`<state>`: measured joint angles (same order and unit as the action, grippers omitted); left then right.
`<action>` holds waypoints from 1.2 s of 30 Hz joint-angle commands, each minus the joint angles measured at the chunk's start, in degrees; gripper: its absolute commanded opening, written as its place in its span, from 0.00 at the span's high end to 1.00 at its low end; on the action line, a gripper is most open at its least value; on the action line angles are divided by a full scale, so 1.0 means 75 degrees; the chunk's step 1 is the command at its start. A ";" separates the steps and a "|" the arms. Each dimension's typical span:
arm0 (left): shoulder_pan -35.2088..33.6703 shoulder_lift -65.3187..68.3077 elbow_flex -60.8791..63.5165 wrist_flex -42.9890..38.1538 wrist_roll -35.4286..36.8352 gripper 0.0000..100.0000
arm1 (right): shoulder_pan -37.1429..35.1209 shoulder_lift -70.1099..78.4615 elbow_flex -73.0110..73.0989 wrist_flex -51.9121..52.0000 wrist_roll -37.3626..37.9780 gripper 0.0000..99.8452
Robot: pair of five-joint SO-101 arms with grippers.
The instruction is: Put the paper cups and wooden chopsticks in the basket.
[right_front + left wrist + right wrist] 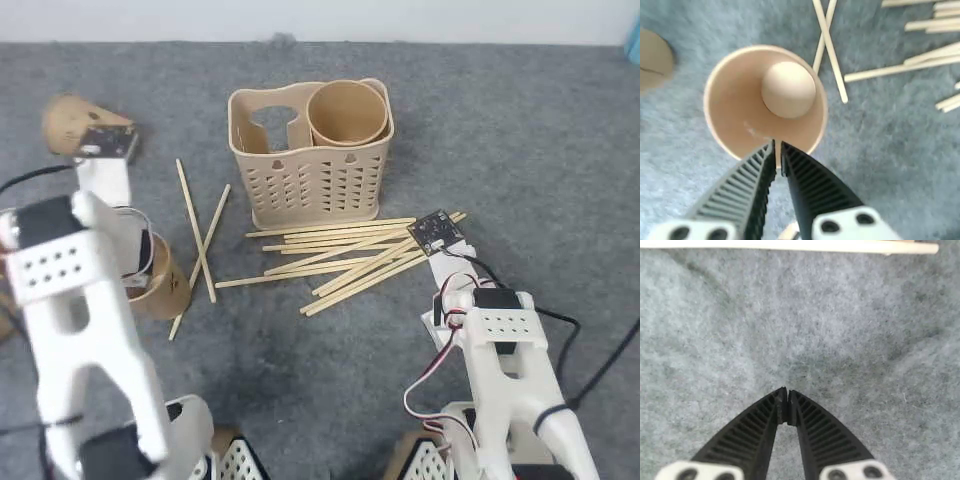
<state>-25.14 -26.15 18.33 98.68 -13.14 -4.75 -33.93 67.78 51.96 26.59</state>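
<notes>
High view: a tan slotted basket (310, 185) stands on the grey surface (520, 150) toward the middle of its far edge, with 1 paper cup (347, 112) already upright in its right compartment. A loose pile of wooden chopsticks (350, 262) lies just in front of the basket, nearer the right arm. 2 crossed chopsticks (203, 235) rest beside the basket's left wall. A second cup (165, 290) stands upright near the left edge, partly under the left arm, and a tipped cup (66, 122) lies on its side toward the far-left corner. In the left wrist view, the left tool (777, 146) hangs over the near rim of the second cup (735, 100), its jaws drawn together to a thin slit. Whether they touch the rim cannot be told. In the right wrist view, the right tool (786, 392) has its tips pressed together above bare grey surface (865, 330), and a single chopstick (790, 245) lies beyond it, well apart.
</notes>
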 commanded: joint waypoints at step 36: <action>-0.1805 -0.0281 0.3347 -0.4161 0.0434 0.76 | 0.0088 -0.0264 -0.0035 0.0158 0.0070 0.99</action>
<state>-39.12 -31.43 44.70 68.88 -12.44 -4.75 -33.93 67.78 52.13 26.59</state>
